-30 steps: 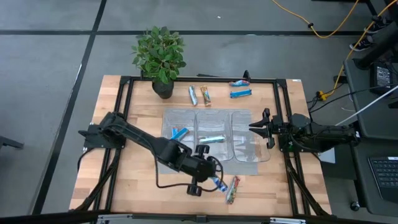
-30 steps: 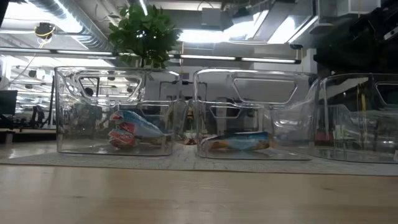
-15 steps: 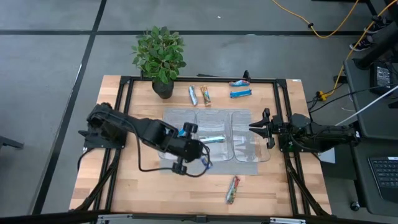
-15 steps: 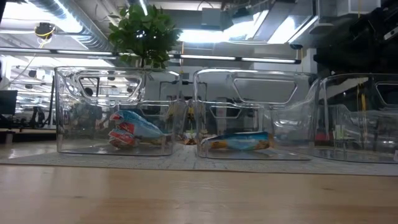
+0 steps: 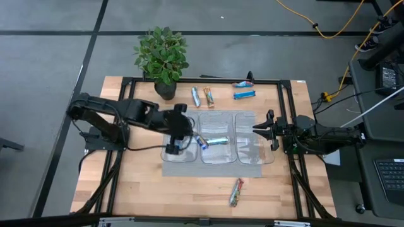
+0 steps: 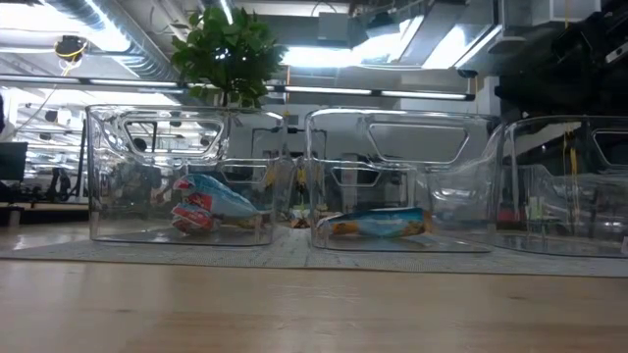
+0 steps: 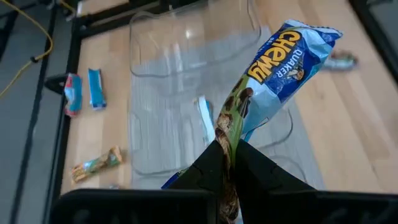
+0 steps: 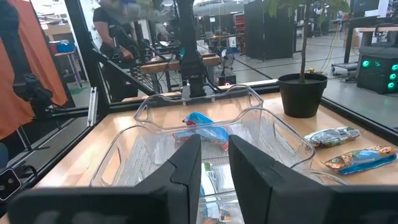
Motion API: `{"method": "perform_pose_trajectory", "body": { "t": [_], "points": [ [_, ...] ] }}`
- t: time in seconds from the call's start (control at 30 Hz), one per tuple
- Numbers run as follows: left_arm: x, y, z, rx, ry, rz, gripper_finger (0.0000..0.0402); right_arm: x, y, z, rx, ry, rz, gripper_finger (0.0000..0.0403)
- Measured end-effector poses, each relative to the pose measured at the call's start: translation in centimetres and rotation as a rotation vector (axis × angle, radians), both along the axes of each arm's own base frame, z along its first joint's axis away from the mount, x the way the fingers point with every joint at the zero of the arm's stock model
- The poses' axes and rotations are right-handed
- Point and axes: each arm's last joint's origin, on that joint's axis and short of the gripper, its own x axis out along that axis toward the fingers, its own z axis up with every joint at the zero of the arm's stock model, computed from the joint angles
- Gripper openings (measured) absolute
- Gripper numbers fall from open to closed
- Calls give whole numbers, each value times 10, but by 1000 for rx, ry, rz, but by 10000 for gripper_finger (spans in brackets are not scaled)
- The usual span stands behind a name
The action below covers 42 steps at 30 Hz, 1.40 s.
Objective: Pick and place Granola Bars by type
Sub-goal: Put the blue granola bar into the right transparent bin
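Above the clear bins [image 5: 218,142], the left gripper [image 5: 187,133] pinches a blue granola bar [image 7: 283,65] tight; transport is underway, and release calls for choosing the matching bin.

Glossy foil-wrapped granola bars [image 5: 244,94], clear smooth plastic bins [image 6: 177,176], on a matt pale wood tabletop [image 5: 145,183].

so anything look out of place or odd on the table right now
Mostly tidy. One granola bar lies alone near the table's front edge, far from the clear bins, while four more sit unsorted at the back. The left hand holds a blue bar above the bins.
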Motion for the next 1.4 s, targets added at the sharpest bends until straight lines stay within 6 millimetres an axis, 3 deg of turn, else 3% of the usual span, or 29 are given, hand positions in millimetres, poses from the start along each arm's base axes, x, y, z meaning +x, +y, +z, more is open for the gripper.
{"method": "perform_pose_trajectory", "body": {
  "t": [0.27,0.6,0.8,1.13,1.4],
  "points": [
    [-1,18,-11,-78,-161,70,19,0,0,4,4,-46,0,85],
    [15,40,-25,-134,-261,219,20,-6,-2,31,31,-325,-72,85],
    [18,50,-26,-135,-296,253,20,-9,-4,40,87,-389,-126,85],
    [17,61,-26,-129,-295,288,20,-12,-4,85,70,-373,-126,85],
    [18,61,-25,-124,-311,282,20,5,-1,129,46,-262,-31,85]
  ]
}}
